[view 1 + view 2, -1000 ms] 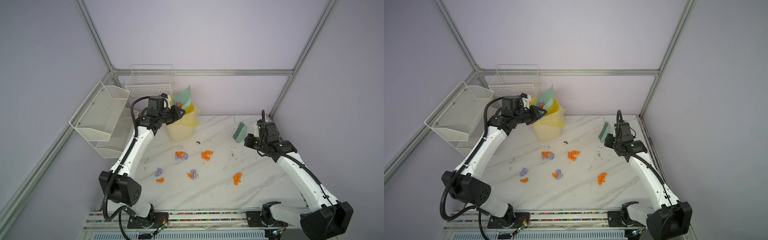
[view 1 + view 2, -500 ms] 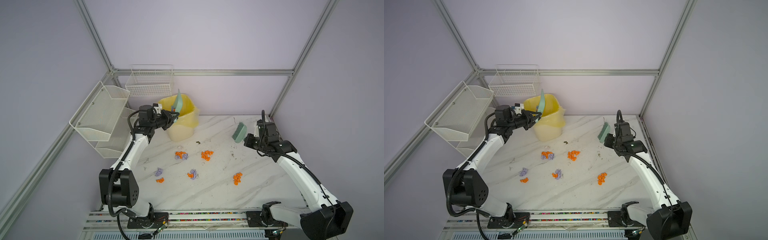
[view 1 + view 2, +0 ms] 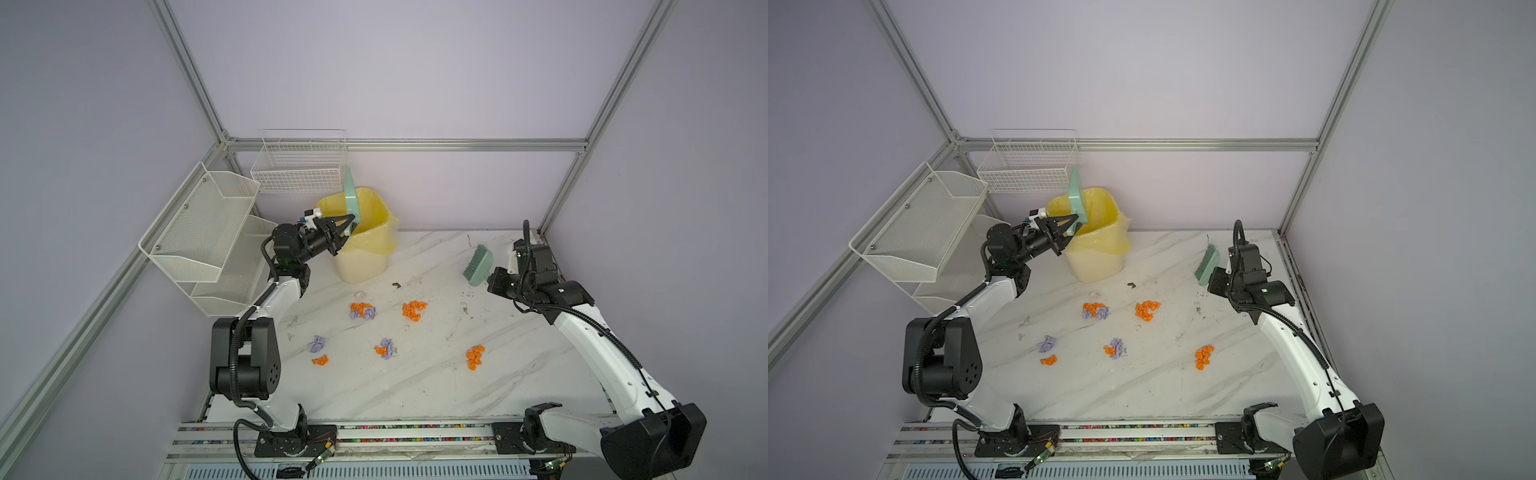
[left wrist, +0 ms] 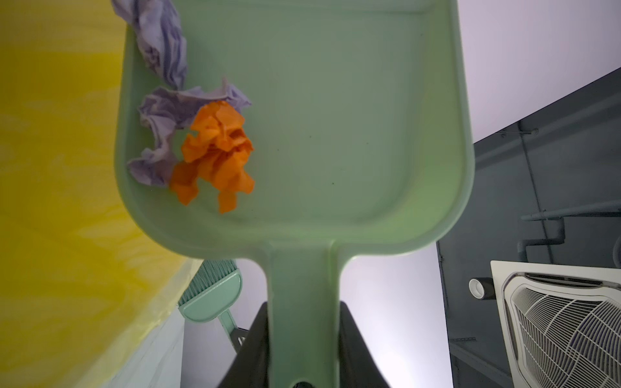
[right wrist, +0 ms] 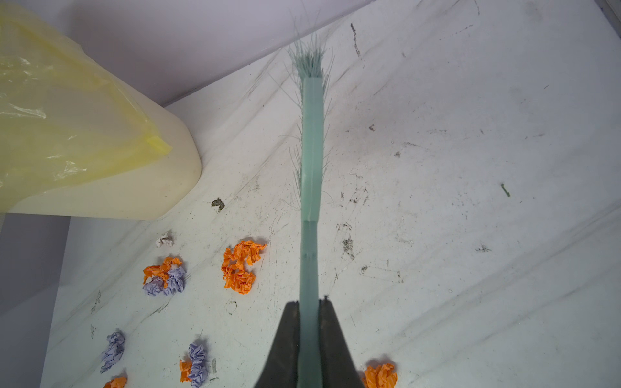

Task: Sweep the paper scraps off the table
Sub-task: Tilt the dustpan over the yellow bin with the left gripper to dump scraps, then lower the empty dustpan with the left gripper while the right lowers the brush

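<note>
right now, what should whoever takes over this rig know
Left gripper: shut on the handle of the mint-green plastic dustpan, which is held on edge at the mouth of the yellow-lined bin.
Right gripper: shut on the mint-green hand brush, held over the far right of the white marble-patterned table.
Done: a few orange and lavender crumpled paper scraps are in the pan, not yet dumped.
Left: tip them out, then sweep up the several clusters on the table in front of the bin.
</note>
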Motion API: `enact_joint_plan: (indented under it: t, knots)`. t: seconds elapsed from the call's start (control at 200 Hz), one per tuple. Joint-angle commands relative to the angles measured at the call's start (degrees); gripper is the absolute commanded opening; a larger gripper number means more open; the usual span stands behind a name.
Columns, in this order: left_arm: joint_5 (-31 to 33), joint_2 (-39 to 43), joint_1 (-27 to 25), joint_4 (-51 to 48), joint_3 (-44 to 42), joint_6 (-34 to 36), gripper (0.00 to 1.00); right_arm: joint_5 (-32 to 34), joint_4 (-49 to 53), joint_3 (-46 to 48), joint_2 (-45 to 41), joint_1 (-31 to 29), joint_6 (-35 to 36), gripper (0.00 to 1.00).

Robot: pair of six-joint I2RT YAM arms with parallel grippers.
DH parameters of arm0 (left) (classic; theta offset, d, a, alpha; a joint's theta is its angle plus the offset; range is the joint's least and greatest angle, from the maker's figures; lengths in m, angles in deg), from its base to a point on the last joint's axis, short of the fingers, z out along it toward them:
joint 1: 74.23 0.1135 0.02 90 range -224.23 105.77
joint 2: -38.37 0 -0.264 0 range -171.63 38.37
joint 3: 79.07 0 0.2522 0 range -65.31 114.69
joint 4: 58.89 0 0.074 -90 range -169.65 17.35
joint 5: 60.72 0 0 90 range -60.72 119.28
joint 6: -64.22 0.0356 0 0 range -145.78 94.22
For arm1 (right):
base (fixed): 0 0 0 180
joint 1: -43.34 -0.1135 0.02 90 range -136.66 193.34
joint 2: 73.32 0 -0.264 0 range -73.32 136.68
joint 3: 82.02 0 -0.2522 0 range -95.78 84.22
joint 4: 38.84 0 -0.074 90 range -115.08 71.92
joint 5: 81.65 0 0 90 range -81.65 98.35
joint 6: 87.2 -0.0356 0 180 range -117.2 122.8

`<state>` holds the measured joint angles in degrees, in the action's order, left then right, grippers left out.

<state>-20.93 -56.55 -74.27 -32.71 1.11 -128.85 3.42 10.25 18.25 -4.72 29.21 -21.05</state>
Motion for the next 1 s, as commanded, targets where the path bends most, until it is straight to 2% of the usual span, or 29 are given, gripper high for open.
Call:
enact_joint_plan:
  t: [0.0,0.585,0.85,0.995]
  knots:
    - [-1.22,1.37,0.27,7.88,-1.94,-3.22,0.00,0.27,-1.77,-0.91,-0.22,0.40,-0.49,0.00]
    - [-0.94,3.57,0.12,5.41,-1.72,0.29,0.02,0.36,-1.58,-0.78,-0.55,0.41,-0.74,0.00]
    - [-1.11,6.74,-1.04,-2.46,-1.18,7.05,0.02,1.50,-0.55,-1.22,-0.30,0.34,-2.22,0.00]
    - [-1.84,8.41,-3.35,-11.31,1.51,14.45,0.02,1.58,0.14,-1.84,-0.14,0.33,-2.60,0.00]
